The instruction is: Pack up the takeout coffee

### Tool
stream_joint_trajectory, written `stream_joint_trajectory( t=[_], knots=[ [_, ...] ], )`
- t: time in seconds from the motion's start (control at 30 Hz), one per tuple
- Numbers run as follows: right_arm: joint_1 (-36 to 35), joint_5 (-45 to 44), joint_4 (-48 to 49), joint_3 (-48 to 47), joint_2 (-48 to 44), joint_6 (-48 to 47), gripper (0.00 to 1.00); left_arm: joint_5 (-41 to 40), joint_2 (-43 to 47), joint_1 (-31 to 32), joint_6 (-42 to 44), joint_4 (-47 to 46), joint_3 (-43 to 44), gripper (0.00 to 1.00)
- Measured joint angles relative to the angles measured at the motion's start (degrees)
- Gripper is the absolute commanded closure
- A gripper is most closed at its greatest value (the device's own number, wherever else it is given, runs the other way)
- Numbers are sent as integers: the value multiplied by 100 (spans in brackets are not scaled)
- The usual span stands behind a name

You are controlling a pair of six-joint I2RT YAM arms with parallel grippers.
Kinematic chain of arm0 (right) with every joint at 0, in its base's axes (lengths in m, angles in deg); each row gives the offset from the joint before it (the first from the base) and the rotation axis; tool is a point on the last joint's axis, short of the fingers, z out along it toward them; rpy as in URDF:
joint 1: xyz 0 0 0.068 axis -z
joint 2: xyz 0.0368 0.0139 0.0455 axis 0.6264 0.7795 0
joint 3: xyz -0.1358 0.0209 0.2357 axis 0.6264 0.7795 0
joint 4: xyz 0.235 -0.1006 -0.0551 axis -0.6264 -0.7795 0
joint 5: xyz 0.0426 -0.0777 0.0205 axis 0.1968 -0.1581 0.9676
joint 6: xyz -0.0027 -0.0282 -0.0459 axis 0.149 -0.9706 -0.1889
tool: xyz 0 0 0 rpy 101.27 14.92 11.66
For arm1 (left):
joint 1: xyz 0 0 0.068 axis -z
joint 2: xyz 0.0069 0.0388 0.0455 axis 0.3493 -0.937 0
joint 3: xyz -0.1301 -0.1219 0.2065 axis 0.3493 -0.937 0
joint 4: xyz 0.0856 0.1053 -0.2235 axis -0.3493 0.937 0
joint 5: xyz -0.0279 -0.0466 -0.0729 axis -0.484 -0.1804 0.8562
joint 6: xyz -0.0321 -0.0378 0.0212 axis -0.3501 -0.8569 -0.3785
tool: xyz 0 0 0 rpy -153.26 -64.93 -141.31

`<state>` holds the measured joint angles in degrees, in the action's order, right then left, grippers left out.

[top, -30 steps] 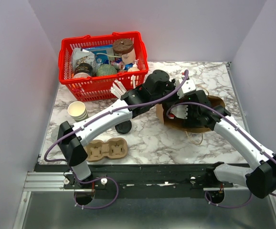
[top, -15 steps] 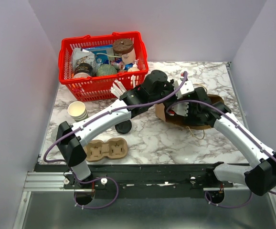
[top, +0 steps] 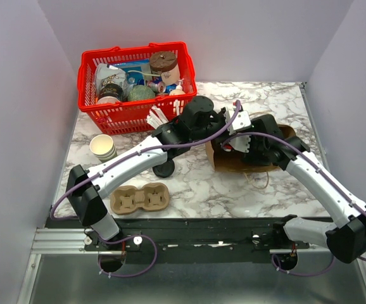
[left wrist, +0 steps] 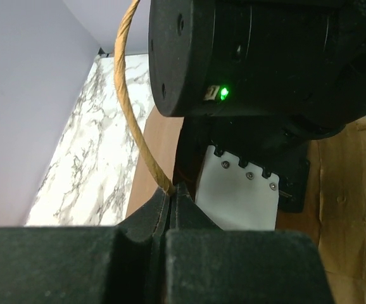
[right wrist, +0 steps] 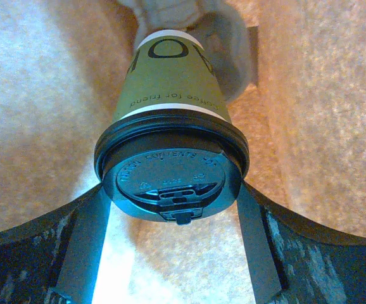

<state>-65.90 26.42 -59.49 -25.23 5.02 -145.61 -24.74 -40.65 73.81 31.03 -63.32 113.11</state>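
**Clearances.** The paper bag [top: 233, 166] sits right of centre on the marble table [top: 202, 187]. Bare marble lies open between it and the near edge, and between it and the right-hand edge. Inside the bag, brown paper walls stand close on both sides of the right claw [right wrist: 171, 190].

**Surroundings.**
- The red basket [top: 132, 49], full of goods, stands behind and to the left of the bag, near it.
- A loose black lid [top: 164, 168] lies left of the bag, partly under the left arm.
- Further left are a cup stack [top: 102, 147] and a cardboard carrier [top: 140, 197], both well apart from the bag.
- Both wrists crowd above the bag's left end.

**Left claw** [left wrist: 172, 190]. The jaws are pinched tight on the bag's twine handle [left wrist: 127, 107], which arcs upward from them.

**Task item.** The takeout coffee [right wrist: 170, 82] is inside the bag, its base pointing deeper in. The right claw is spread wide, with the black lid's rim touching both fingers [right wrist: 85, 247]. It grips the cup at the lid.
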Motion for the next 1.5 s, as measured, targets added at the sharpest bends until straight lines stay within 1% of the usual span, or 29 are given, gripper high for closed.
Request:
stream_joint_trajectory(
  t=[0.2, 0.33, 0.47, 0.57, 0.6, 0.67, 0.77, 0.9, 1.0, 1.2, 1.5],
  knots=[
    [2, 50, 343, 260, -201, 33, 100, 179, 74, 2, 11, -105, -105, 76],
    [4, 42, 457, 374, -192, 76, 99, 234, 74, 2, -52, -98, -127, 75],
    [7, -9, 514, 380, -192, 103, 99, 269, 74, 0, -107, -105, -127, 80],
    [7, -70, 566, 393, -192, 103, 99, 308, 74, -13, -144, -118, -127, 80],
    [7, -98, 603, 407, -192, 103, 99, 313, 74, -17, -153, -122, -127, 75],
    [4, -168, 699, 428, -168, 98, 100, 330, 74, -39, -181, -127, -129, 68],
    [7, -258, 876, 431, -66, 94, 99, 341, 74, -94, -291, -149, -129, 65],
    [7, -286, 1056, 420, 129, 94, 100, 356, 70, -254, -487, -162, -120, 67],
    [7, -286, 1130, 378, 282, 90, 99, 404, 35, -352, -595, -149, -68, 71],
    [7, -293, 1397, 332, 468, -24, 99, 527, -59, -455, -721, -138, 17, 74],
    [7, -306, 1891, 332, 815, -208, 100, 697, -275, -625, -833, -59, 251, 74]
  ],
)
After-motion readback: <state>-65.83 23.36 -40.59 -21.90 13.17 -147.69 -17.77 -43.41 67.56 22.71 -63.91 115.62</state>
